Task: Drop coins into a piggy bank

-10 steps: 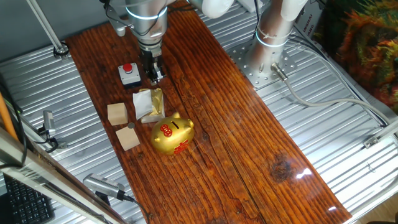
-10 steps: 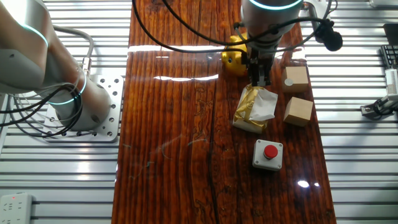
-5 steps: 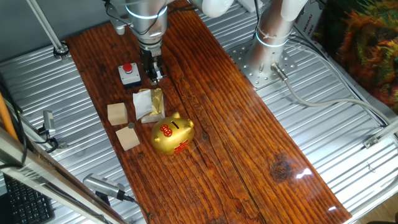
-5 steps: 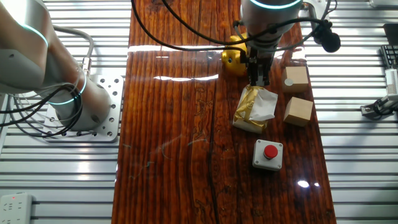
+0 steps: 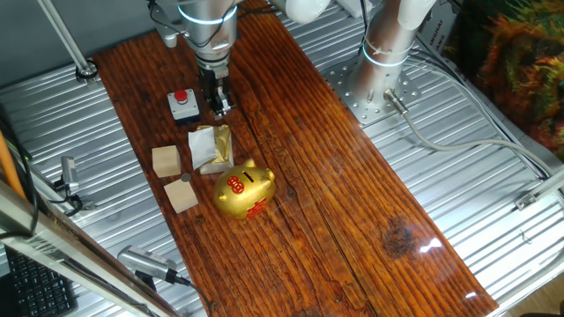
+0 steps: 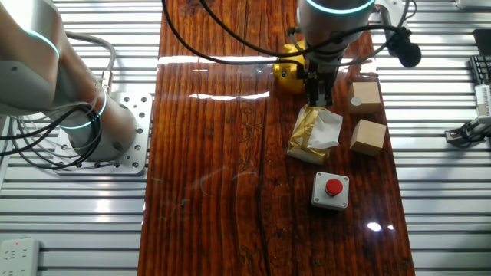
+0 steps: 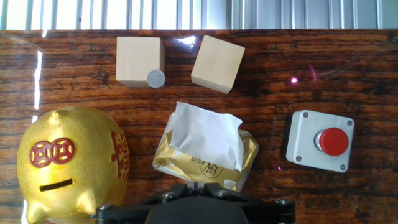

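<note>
Hovering over the wrapper (image 7: 205, 149), the end effector (image 5: 218, 107) looked pressed together, probably scouting the coin (image 7: 155, 78) for the pig (image 7: 71, 163).

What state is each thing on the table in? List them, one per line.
Shiny gold pig-shaped piggy bank: upright, slot empty.
Silver coin: flat on top of a tan wooden cube, at its edge.
White-and-gold foil wrapper: torn open, lying flat.
Red push button on its grey box: not touched.
Pincer: above the table, jaws closed.

Two fixed cameras overlook the wooden table (image 5: 335, 176) from opposite ends, while the hand camera looks straight down close.
</note>
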